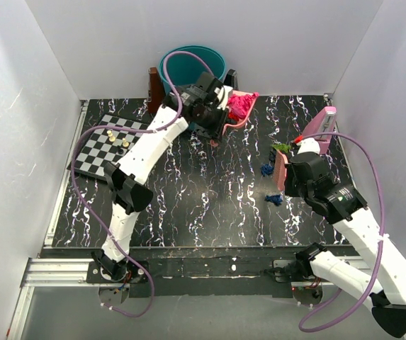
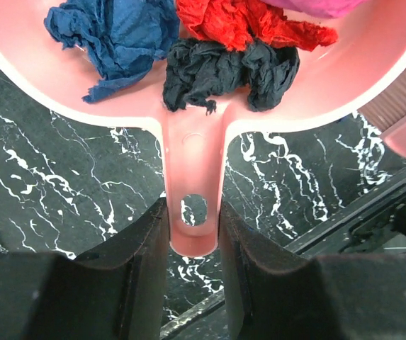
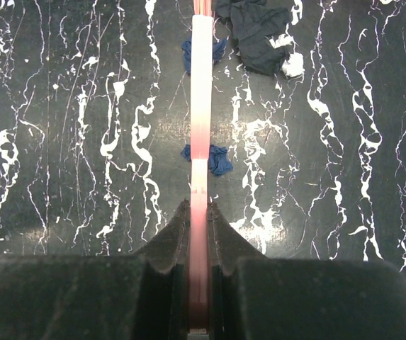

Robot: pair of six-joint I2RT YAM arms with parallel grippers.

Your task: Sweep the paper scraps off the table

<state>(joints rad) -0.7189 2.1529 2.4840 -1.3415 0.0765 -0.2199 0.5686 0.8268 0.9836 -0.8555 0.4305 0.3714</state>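
Jaws on dustpan [image 2: 358, 78] of paper scraps [image 2: 220, 71]

Mid table [image 1: 210, 202] lies open for passing. Chessboard [image 1: 96, 157] blocks my left side; bucket [image 1: 188, 67] and walls [image 1: 18, 106] hem the back.

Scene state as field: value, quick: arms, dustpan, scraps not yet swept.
left fingers: shut on dustpan handle
dustpan load: paper scraps, blue, red, dark; near teal bin
right fingers: shut on pink brush
table: blue scraps and a green scrap lying by the brush
chessboard: left side, pieces on it
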